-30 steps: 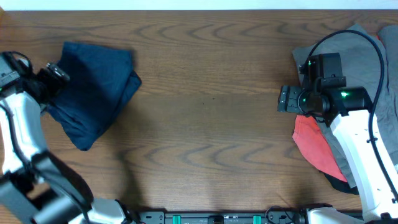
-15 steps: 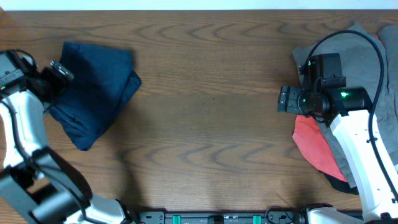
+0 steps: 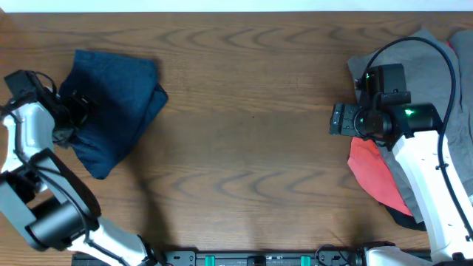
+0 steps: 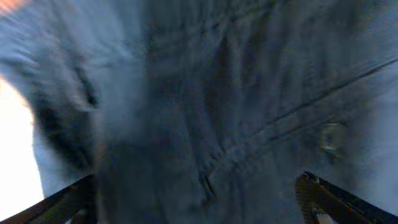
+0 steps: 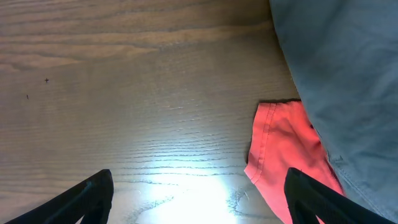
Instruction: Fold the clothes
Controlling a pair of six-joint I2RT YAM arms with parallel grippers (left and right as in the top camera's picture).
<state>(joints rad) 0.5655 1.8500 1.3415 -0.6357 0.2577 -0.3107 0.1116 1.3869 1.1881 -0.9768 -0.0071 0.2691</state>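
Ideally, left jaws, spread over the blue garment (image 3: 118,96), should pinch one edge cleanly; right jaws hang apart.

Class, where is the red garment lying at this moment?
Overhead view: the red garment lies on the right side of the table, partly tucked under the grey garment, close to the right gripper.

**Wooden Table Under Bright Light**

A brown wooden table (image 3: 251,148) is filling nearly the whole overhead view, its wavy grain running left to right. A thin white strip (image 3: 222,5) is showing along its far edge. In the right wrist view, a patch of glare (image 5: 186,190) is shining on the wood, and two tiny dark specks (image 5: 46,79) are sitting well apart from it.
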